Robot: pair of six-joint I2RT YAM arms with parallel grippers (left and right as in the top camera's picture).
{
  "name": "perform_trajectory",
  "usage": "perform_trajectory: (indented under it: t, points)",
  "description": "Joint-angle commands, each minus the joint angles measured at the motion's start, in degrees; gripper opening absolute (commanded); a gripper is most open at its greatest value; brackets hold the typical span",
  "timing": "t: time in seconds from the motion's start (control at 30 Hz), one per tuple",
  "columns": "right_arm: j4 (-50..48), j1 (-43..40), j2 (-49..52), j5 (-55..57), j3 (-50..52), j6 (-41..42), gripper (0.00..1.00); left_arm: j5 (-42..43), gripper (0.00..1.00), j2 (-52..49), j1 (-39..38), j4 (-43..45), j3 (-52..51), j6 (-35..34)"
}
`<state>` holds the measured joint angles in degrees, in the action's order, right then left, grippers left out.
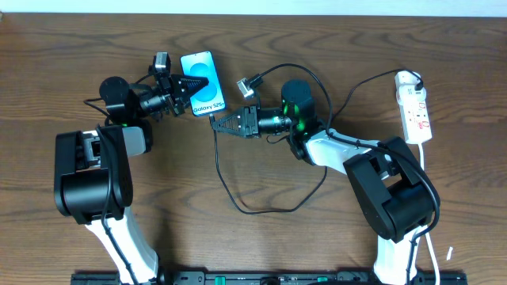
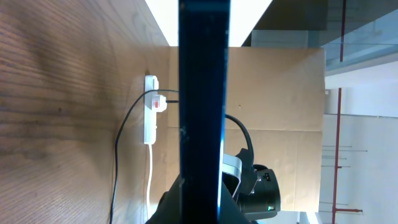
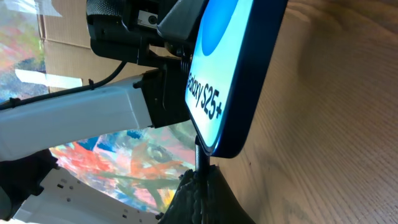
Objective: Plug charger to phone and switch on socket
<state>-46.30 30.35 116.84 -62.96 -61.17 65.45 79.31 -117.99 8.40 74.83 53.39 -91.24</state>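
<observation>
The phone [image 1: 203,82] has a light blue screen reading "Galaxy S25+". It is tilted up off the table at the back left centre. My left gripper [image 1: 181,91] is shut on its left side; in the left wrist view the phone [image 2: 202,106] shows edge-on between the fingers. My right gripper [image 1: 223,121] is shut on the charger connector [image 3: 201,163], whose tip meets the phone's bottom edge [image 3: 233,146]. The black charger cable [image 1: 238,204] loops across the table. The white socket [image 1: 413,107] lies at the far right, also in the left wrist view [image 2: 151,115].
A plug [image 1: 407,80] sits in the socket's far end. The small silver camera on my right gripper is right of the phone. Cardboard boxes [image 2: 280,93] stand beyond the table. The table front edge carries a black rail [image 1: 261,277].
</observation>
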Motion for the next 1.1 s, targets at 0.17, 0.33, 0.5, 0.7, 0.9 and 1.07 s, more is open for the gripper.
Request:
perform_trajectory:
  t: [0.17,0.33,0.5,0.7,0.9,1.07]
  points:
    - [-4.70,0.28,0.50,2.05,-0.92,4.83,0.01,0.15,0.07,0.72,-0.13,0.76,0.83,1.60]
    - [-4.09,0.35,0.74,2.01,-0.90,5.49,0.01,0.15,0.07,0.72,-0.13,0.74,0.83,1.60]
    - [-10.82,0.33,3.76,1.33,-0.90,10.49,0.01,0.15,0.07,0.72,-0.13,0.76,0.83,1.60]
    - [-20.52,0.33,5.77,0.68,-0.85,16.39,0.01,-0.13,0.07,0.72,-0.07,0.74,0.83,1.53]
    - [-20.81,0.24,5.77,-1.49,-0.81,16.39,0.01,-2.01,0.07,0.72,1.14,0.74,0.83,-0.17]
    - [-20.81,0.39,5.77,-2.19,-0.79,17.07,0.01,-3.06,0.07,0.72,1.62,0.74,0.83,-0.63]
